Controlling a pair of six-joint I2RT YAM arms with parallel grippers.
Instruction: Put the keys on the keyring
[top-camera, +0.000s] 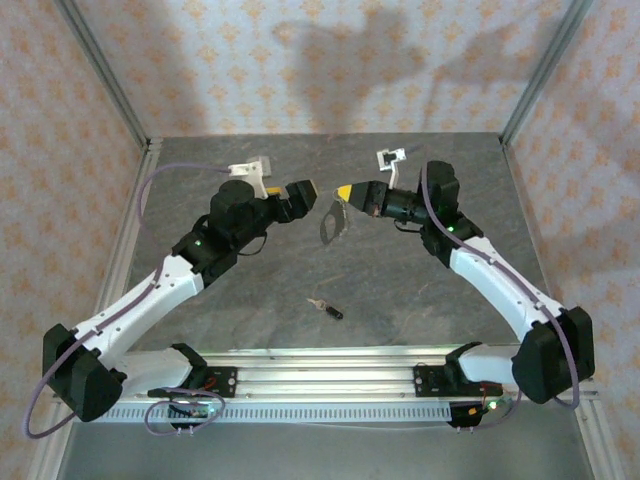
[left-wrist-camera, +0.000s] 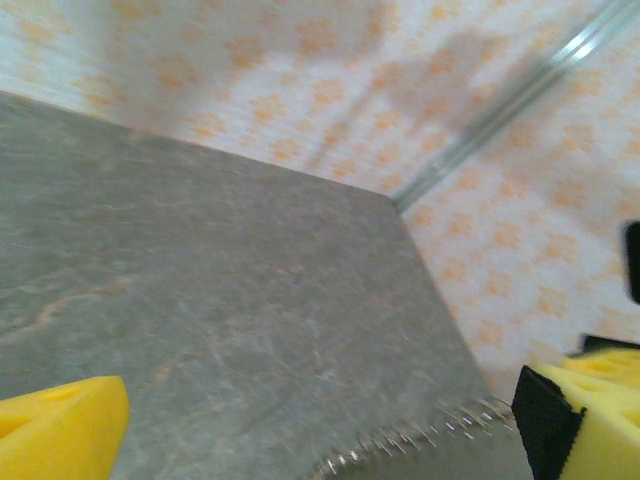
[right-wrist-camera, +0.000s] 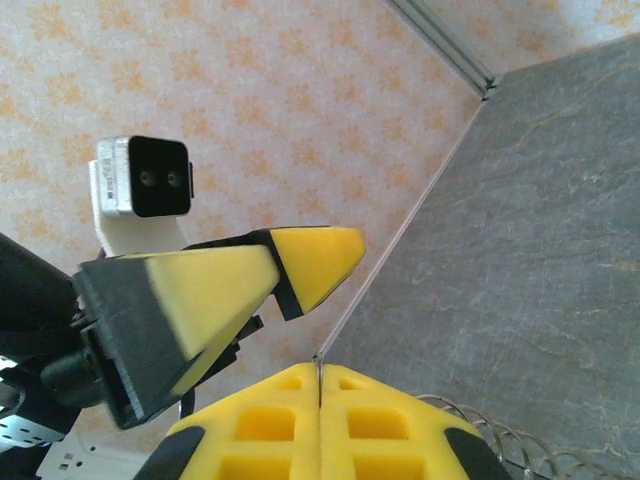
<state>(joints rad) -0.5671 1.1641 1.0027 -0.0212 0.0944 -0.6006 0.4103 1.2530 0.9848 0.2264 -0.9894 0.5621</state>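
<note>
Grey surface (top-camera: 250, 290) between papered walls (top-camera: 200, 60): our right tool (top-camera: 343, 192) holds the keyring (top-camera: 333, 222) clamped, dangling above it; our left tool (top-camera: 304, 192) gapes empty alongside. The key (top-camera: 325, 306) lies nearer our bases, between both arms, slanting, black head rightward.

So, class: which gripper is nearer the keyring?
Right. The right gripper is shut on the keyring, which hangs from it; the left gripper stands open just beside it.

Table (top-camera: 400, 290): grey, stone-like, matt, faintly veined. Walls (top-camera: 300, 60): patterned paper, matt. Right gripper (right-wrist-camera: 320, 375) pads (right-wrist-camera: 270, 425): yellow foam, dull, with moulded recesses. Keyring (left-wrist-camera: 400, 443): coiled wire, metallic sheen. Key (top-camera: 326, 306): black head, pale metal blade.
</note>
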